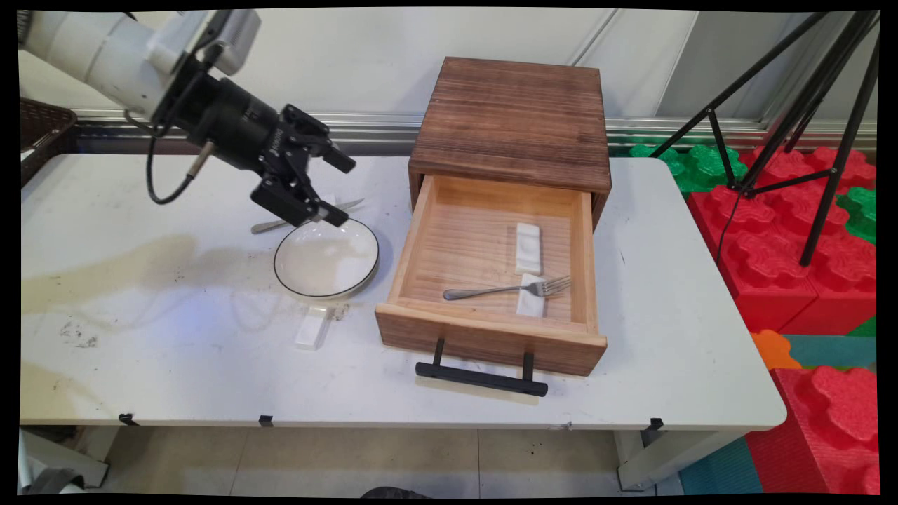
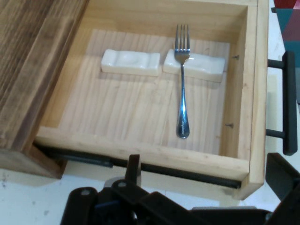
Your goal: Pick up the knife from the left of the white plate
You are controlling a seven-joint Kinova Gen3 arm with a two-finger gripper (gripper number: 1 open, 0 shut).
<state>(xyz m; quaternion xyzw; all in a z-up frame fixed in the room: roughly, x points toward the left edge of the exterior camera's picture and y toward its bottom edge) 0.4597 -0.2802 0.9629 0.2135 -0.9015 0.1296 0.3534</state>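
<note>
My black gripper point(image 1: 342, 188) hangs open and holds nothing, above the far rim of a white plate point(image 1: 326, 258) with a dark edge. It is left of a wooden cabinet point(image 1: 512, 119) whose drawer point(image 1: 491, 337) is pulled out. In the drawer a metal fork point(image 1: 505, 289) lies with its tines on a white rest point(image 1: 531, 298); a second white rest point(image 1: 528, 247) lies behind it. The hand view looks into the drawer point(image 2: 140, 152) at the fork point(image 2: 182, 84) and both rests point(image 2: 130, 63) point(image 2: 199, 65), with the gripper point(image 2: 206, 187) short of the drawer's side wall.
A metal utensil point(image 1: 270, 226) lies behind the plate, partly hidden by the gripper. Another white rest point(image 1: 313, 328) sits on the table in front of the plate. The drawer's black handle point(image 1: 480, 377) juts toward the near edge. A dark basket point(image 1: 42, 126) stands back left, a tripod point(image 1: 807, 105) and foam blocks point(image 1: 807, 231) at right.
</note>
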